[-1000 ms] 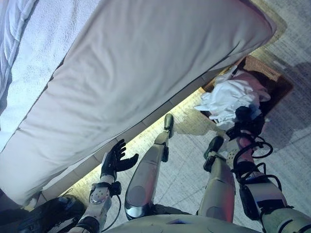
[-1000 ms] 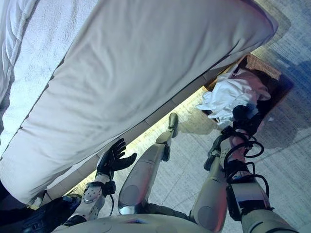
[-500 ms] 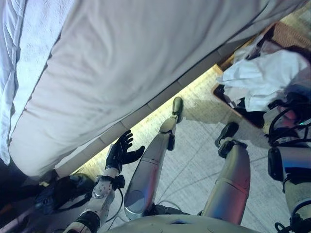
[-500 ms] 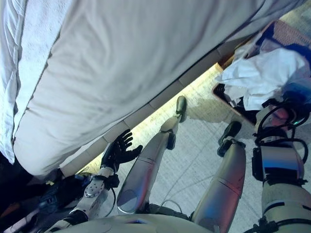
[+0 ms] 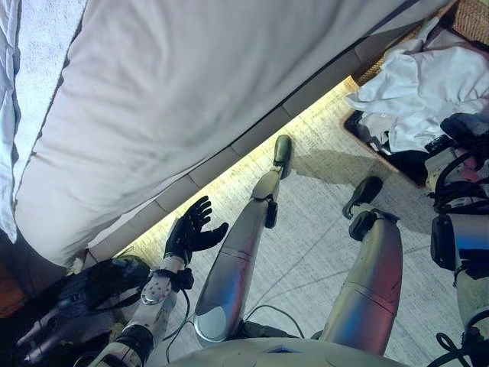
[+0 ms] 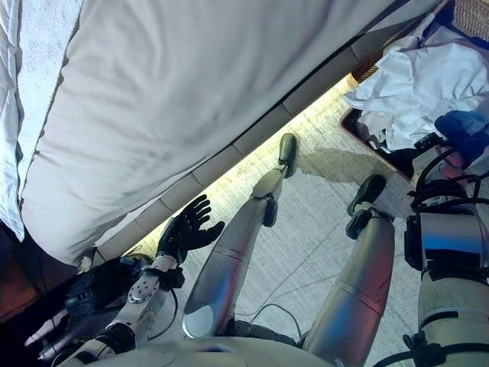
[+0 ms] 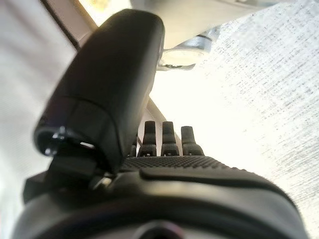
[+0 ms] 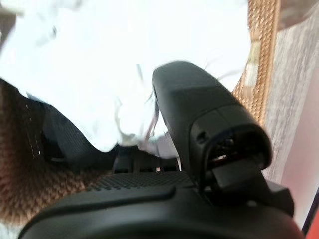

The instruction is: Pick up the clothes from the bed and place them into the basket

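White clothes (image 5: 428, 80) lie heaped in a brown wicker basket (image 5: 472, 21) on the floor by the bed's corner. A dark garment (image 8: 70, 144) lies under them. My right hand (image 5: 464, 126) hangs over the basket's near edge. In the right wrist view the white cloth (image 8: 124, 64) lies just past the hand (image 8: 149, 199), whose thumb stands straight. My left hand (image 5: 187, 233) is open and empty, low beside the bed's base. The left wrist view shows its fingers (image 7: 169, 137) straight. The bed (image 5: 214, 92) has a pale cover and no loose clothes on the part in view.
A white blanket (image 5: 42, 46) lies on the bed's far left. A lit strip runs under the bed's base (image 5: 229, 157). A dark bag (image 5: 84, 294) sits on the floor at lower left. Grey carpet (image 5: 321, 229) lies in front of the bed and the basket.
The camera has swung, so the basket now sits further toward the upper right. My left hand stays open by the bed's base. My right hand stays at the basket.
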You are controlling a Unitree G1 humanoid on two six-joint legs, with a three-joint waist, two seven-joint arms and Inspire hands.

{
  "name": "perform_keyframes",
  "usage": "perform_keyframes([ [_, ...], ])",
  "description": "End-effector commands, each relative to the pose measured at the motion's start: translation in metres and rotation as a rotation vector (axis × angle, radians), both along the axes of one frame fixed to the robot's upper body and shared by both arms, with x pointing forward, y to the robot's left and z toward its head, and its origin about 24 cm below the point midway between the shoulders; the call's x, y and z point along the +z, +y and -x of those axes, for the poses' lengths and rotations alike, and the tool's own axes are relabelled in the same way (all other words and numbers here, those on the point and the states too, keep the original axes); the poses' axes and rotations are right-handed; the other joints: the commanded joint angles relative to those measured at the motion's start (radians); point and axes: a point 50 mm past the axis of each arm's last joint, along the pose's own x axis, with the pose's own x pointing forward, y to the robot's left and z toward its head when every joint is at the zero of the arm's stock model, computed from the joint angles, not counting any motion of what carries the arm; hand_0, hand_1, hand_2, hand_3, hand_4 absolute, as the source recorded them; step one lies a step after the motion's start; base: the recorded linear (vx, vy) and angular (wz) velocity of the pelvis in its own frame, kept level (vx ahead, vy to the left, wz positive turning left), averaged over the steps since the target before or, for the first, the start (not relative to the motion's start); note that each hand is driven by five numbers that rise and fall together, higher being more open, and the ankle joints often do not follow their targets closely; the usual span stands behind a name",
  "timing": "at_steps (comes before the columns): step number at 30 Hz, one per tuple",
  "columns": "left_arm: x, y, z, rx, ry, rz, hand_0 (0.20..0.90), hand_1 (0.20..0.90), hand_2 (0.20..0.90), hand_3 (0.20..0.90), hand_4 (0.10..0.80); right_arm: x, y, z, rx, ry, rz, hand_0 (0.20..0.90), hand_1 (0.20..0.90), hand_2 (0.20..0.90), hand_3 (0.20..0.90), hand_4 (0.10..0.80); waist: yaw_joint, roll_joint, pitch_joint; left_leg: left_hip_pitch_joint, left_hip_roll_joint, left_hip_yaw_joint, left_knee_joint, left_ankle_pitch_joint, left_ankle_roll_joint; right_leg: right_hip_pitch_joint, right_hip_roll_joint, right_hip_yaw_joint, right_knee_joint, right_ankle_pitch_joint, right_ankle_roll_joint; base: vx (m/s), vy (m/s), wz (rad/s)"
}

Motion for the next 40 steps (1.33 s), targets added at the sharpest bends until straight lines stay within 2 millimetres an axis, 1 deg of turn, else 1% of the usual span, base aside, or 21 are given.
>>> perform_keyframes([
  [1,0.001,0.009,0.002,0.066,-0.027,0.034,0.900,0.900,0.900,0.900,0.800,0.041,-0.033,0.020,-0.051,-0.182,0.177,0.900,0.900,0.900,0.900,0.800,-0.036,0.194,0.010,0.070,0.035,-0.060,0.117,-0.010,0.003,0.120,0.033,0.009,-0.168,0.139,0.074,0.007,0.018,-0.05],
  [5,0.003,0.010,-0.003,0.070,-0.011,0.028,0.900,0.900,0.900,0.900,0.800,0.016,-0.012,0.016,0.015,-0.194,0.240,0.900,0.900,0.900,0.900,0.800,-0.053,0.159,0.010,0.180,0.040,-0.071,0.046,0.002,-0.008,0.246,0.050,-0.026,-0.263,0.163,0.078,0.006,-0.004,-0.05],
  [7,0.003,0.013,-0.006,0.075,0.009,0.016,0.900,0.900,0.900,0.900,0.800,-0.011,0.002,0.020,0.052,-0.172,0.263,0.900,0.900,0.900,0.900,0.800,-0.070,0.125,0.010,0.259,0.044,-0.071,-0.002,0.008,-0.014,0.341,0.063,-0.048,-0.318,0.177,0.083,0.035,-0.028,0.02],
  [8,0.003,0.014,-0.006,0.074,0.013,0.010,0.900,0.900,0.900,0.900,0.800,-0.017,0.005,0.021,0.058,-0.166,0.261,0.900,0.900,0.900,0.900,0.800,-0.072,0.120,0.010,0.272,0.045,-0.072,-0.011,0.010,-0.015,0.357,0.064,-0.052,-0.327,0.180,0.083,0.038,-0.031,0.00],
  [11,0.000,0.019,-0.008,0.070,0.049,-0.015,0.900,0.900,0.900,0.900,0.800,-0.057,0.021,0.032,0.085,-0.100,0.246,0.900,0.900,0.900,0.900,0.800,-0.083,0.078,0.002,0.356,0.053,-0.075,-0.059,0.016,-0.019,0.459,0.073,-0.077,-0.381,0.194,0.088,0.045,-0.059,-0.06],
  [12,-0.002,0.023,-0.007,0.060,0.067,-0.060,0.900,0.900,0.900,0.900,0.800,-0.084,0.031,0.041,0.118,-0.041,0.221,0.900,0.900,0.900,0.900,0.800,-0.082,0.049,-0.021,0.395,0.058,-0.082,-0.080,0.015,-0.018,0.508,0.079,-0.093,-0.408,0.199,0.091,0.100,-0.128,0.03],
  [13,-0.004,0.024,-0.006,0.060,0.081,-0.076,0.900,0.900,0.900,0.900,0.800,-0.099,0.038,0.046,0.131,-0.006,0.197,0.900,0.900,0.900,0.900,0.800,-0.081,0.033,-0.037,0.415,0.062,-0.085,-0.093,0.015,-0.019,0.535,0.083,-0.101,-0.427,0.203,0.092,0.116,-0.164,0.17],
  [15,-0.010,0.025,-0.003,0.048,0.135,-0.131,0.900,0.900,0.900,0.900,0.800,-0.147,0.063,0.068,0.196,0.131,0.129,0.900,0.900,0.900,0.900,0.800,-0.074,-0.027,-0.091,0.481,0.078,-0.095,-0.141,0.014,-0.020,0.627,0.098,-0.128,-0.491,0.214,0.095,0.118,-0.174,0.24],
  [16,-0.010,0.026,-0.003,0.047,0.140,-0.135,0.900,0.900,0.900,0.900,0.800,-0.151,0.065,0.070,0.201,0.142,0.122,0.900,0.900,0.900,0.900,0.800,-0.074,-0.030,-0.094,0.488,0.079,-0.097,-0.146,0.015,-0.020,0.637,0.100,-0.131,-0.498,0.215,0.095,0.139,-0.167,0.19],
  [17,-0.015,0.025,0.002,0.037,0.174,-0.153,0.900,0.900,0.900,0.900,0.800,-0.178,0.076,0.090,0.242,0.229,0.091,0.900,0.900,0.900,0.900,0.800,-0.073,-0.056,-0.121,0.525,0.090,-0.102,-0.174,0.016,-0.022,0.689,0.114,-0.142,-0.537,0.222,0.095,0.115,-0.112,0.11],
  [18,-0.019,0.026,0.004,0.027,0.197,-0.158,0.900,0.900,0.900,0.900,0.800,-0.190,0.080,0.100,0.253,0.273,0.075,0.900,0.900,0.900,0.900,0.800,-0.071,-0.067,-0.137,0.545,0.096,-0.104,-0.189,0.017,-0.024,0.716,0.119,-0.147,-0.556,0.224,0.095,0.207,-0.153,0.12],
  [19,-0.028,0.027,0.014,-0.002,0.255,-0.164,0.900,0.900,0.900,0.900,0.800,-0.214,0.087,0.122,0.287,0.389,0.030,0.900,0.900,0.900,0.900,0.800,-0.073,-0.092,-0.171,0.596,0.108,-0.106,-0.227,0.021,-0.028,0.782,0.133,-0.159,-0.603,0.230,0.097,0.189,-0.081,0.10],
  [20,-0.032,0.027,0.018,-0.014,0.284,-0.166,0.900,0.900,0.900,0.900,0.800,-0.225,0.090,0.133,0.316,0.451,0.009,0.900,0.900,0.900,0.900,0.800,-0.075,-0.098,-0.193,0.616,0.113,-0.107,-0.243,0.026,-0.030,0.811,0.141,-0.165,-0.628,0.238,0.097,0.266,-0.039,0.14],
  [21,-0.043,0.026,0.030,-0.037,0.350,-0.158,0.900,0.900,0.900,0.900,0.800,-0.247,0.096,0.159,0.372,0.590,-0.028,0.900,0.900,0.900,0.900,0.800,-0.080,-0.113,-0.233,0.666,0.121,-0.103,-0.278,0.032,-0.033,0.868,0.154,-0.172,-0.668,0.240,0.096,0.244,0.011,0.08],
  [22,-0.050,0.024,0.037,-0.047,0.390,-0.160,0.900,0.900,0.900,0.900,0.800,-0.259,0.101,0.175,0.399,0.667,-0.045,0.900,0.900,0.900,0.900,0.800,-0.084,-0.121,-0.258,0.692,0.126,-0.100,-0.296,0.034,-0.034,0.899,0.162,-0.175,-0.690,0.242,0.096,0.244,0.006,0.10],
  [25,-0.061,0.023,0.052,-0.061,0.465,-0.169,0.900,0.900,0.900,0.900,0.800,-0.283,0.111,0.213,0.462,0.856,-0.120,0.900,0.900,0.900,0.900,0.800,-0.092,-0.140,-0.308,0.733,0.138,-0.091,-0.316,0.033,-0.040,0.957,0.173,-0.182,-0.734,0.250,0.100,0.180,-0.006,0.01],
  [26,-0.066,0.022,0.059,-0.077,0.499,-0.177,0.900,0.900,0.900,0.900,0.800,-0.293,0.116,0.235,0.476,0.944,-0.175,0.900,0.900,0.900,0.900,0.800,-0.099,-0.150,-0.335,0.750,0.144,-0.085,-0.318,0.030,-0.044,0.987,0.177,-0.183,-0.765,0.260,0.103,0.160,-0.005,0.03],
  [28,-0.073,0.021,0.069,-0.072,0.558,-0.182,0.900,0.900,0.900,0.900,0.800,-0.302,0.125,0.256,0.515,1.035,-0.243,0.900,0.900,0.900,0.900,0.800,-0.111,-0.163,-0.376,0.783,0.154,-0.075,-0.318,0.018,-0.045,1.016,0.176,-0.180,-0.785,0.266,0.106,0.137,0.025,0.09],
  [30,-0.078,0.020,0.076,-0.067,0.604,-0.181,0.900,0.900,0.900,0.900,0.800,-0.308,0.135,0.269,0.582,1.104,-0.283,0.900,0.900,0.900,0.900,0.800,-0.121,-0.170,-0.400,0.805,0.158,-0.066,-0.318,0.009,-0.042,1.029,0.179,-0.170,-0.776,0.257,0.104,0.098,0.042,-0.07],
  [35,-0.088,0.020,0.090,-0.094,0.730,-0.225,0.900,0.900,0.900,0.900,0.800,-0.312,0.148,0.273,0.655,1.130,-0.307,0.900,0.900,0.900,0.900,0.800,-0.134,-0.177,-0.437,0.858,0.168,-0.052,-0.318,-0.014,-0.037,1.068,0.182,-0.156,-0.767,0.231,0.095,0.080,0.036,-0.18],
  [40,-0.092,0.024,0.099,-0.083,0.796,-0.248,0.900,0.900,0.900,0.900,0.800,-0.311,0.142,0.275,0.653,1.140,-0.266,0.900,0.900,0.900,0.900,0.800,-0.152,-0.172,-0.456,0.893,0.174,-0.040,-0.318,-0.033,-0.034,1.099,0.188,-0.146,-0.771,0.214,0.092,0.074,0.017,-0.17],
])
